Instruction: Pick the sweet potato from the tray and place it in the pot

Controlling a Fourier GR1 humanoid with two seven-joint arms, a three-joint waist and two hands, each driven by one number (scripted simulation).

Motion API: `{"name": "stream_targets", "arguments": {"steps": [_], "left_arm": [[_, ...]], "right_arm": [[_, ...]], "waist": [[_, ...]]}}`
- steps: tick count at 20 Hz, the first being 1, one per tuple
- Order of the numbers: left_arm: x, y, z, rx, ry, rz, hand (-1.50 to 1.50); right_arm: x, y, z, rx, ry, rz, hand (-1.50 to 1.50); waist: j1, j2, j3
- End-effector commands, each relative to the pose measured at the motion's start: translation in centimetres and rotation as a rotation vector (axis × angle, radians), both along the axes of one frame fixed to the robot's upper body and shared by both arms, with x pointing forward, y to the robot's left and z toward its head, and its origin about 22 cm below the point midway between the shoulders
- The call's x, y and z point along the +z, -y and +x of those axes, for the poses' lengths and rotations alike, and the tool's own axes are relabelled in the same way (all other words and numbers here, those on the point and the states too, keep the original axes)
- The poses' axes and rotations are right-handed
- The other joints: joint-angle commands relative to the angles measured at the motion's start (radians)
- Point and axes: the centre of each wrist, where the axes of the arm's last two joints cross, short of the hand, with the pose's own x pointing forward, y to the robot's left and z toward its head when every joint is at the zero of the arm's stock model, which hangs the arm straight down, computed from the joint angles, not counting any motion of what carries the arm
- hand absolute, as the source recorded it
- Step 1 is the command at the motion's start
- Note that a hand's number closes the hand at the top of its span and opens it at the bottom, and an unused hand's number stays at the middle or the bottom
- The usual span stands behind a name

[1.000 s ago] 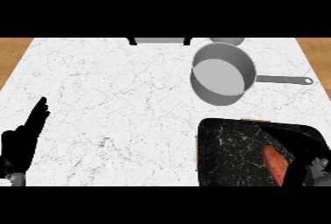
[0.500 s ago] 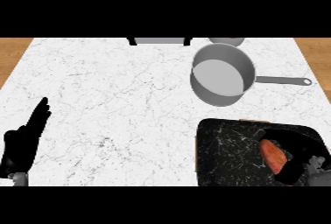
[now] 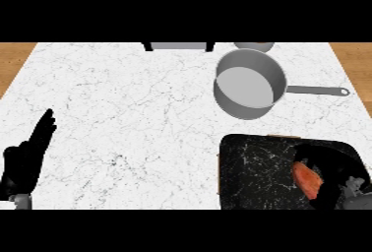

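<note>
Grasp stage; transfer to pot [image 3: 249, 90] pending.
Right hand [image 3: 335, 183] curled around sweet potato [image 3: 307, 179] on tray [image 3: 254, 172]; left hand [image 3: 27, 156] released, resting near left.

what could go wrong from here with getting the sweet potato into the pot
1. The right hand curls round the sweet potato near the far right side of the tray, and much of the potato is hidden, so the hold may be off-centre and it might slip on lifting.
2. The pot sits beyond the tray with its handle pointing right; the carrying arm might clip the handle or rim and shift the pot.
</note>
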Motion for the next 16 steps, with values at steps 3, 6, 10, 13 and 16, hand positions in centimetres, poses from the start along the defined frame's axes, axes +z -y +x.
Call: {"name": "stream_targets", "arguments": {"steps": [3,6,10,13,16], "left_arm": [[0.3,-0.8,-0.5,-0.017,-0.016,0.002,0.0],[0.1,-0.9,-0.1,-0.025,0.002,0.0,0.0],[0.4,0.7,1.3,-0.003,-0.019,-0.003,0.0],[1.0,-0.8,0.2,-0.01,-0.003,-0.01,0.0],[-0.4,0.2,-0.6,-0.002,-0.017,-0.009,0.0]], "right_arm": [[0.6,-5.4,-0.1,0.168,0.084,0.082,1.5],[1.3,-12.6,-0.5,0.354,0.232,0.148,1.5],[1.6,-18.2,-0.2,0.45,0.378,0.113,1.5],[2.5,-19.2,-1.0,0.433,0.531,0.094,1.5],[6.1,-19.4,-2.4,0.413,0.745,0.091,1.5]], "waist": [[0.01,0.005,0.009],[0.033,0.007,0.009],[0.017,0.008,0.009],[0.012,0.004,0.009],[0.001,-0.001,0.009]]}}
